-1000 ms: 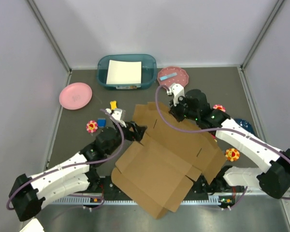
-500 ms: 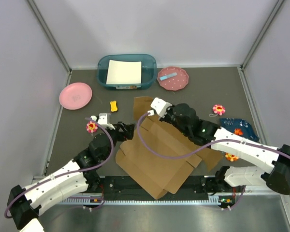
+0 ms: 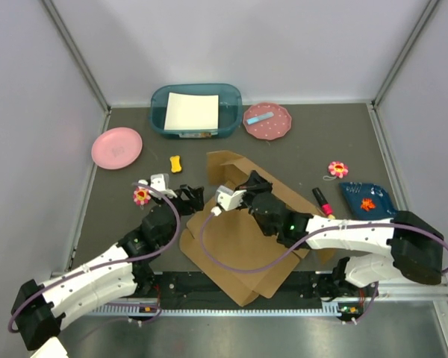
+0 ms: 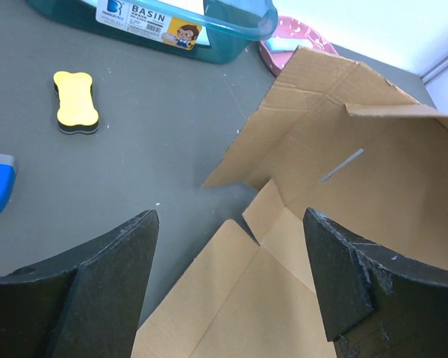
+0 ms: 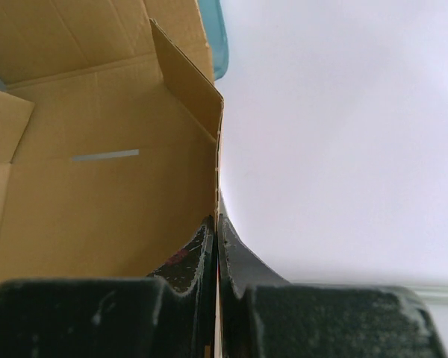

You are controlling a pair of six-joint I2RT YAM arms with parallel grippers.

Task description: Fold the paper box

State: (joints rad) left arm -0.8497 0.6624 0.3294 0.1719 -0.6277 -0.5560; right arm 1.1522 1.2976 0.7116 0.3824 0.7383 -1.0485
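The paper box [image 3: 243,250] is brown corrugated cardboard lying partly folded in the middle of the table. One panel with a slot stands raised at its far side. My right gripper [image 3: 248,183] is shut on the edge of that raised panel; in the right wrist view the jaws [image 5: 217,227] pinch the thin cardboard edge [image 5: 104,186]. My left gripper [image 3: 196,198] is open and empty at the box's left corner. In the left wrist view its fingers [image 4: 231,218] straddle the near flap of the box [image 4: 343,186] without touching it.
A teal bin [image 3: 196,110] with a white sheet stands at the back. A pink plate [image 3: 116,147] is on the left and a dotted pink plate [image 3: 267,121] behind. A yellow bone [image 3: 176,162], flower toys [image 3: 141,195], a marker [image 3: 322,201] and a blue plate [image 3: 367,200] lie around.
My right gripper has turned with the panel, folding the far part of the box up. My left gripper has drawn back left.
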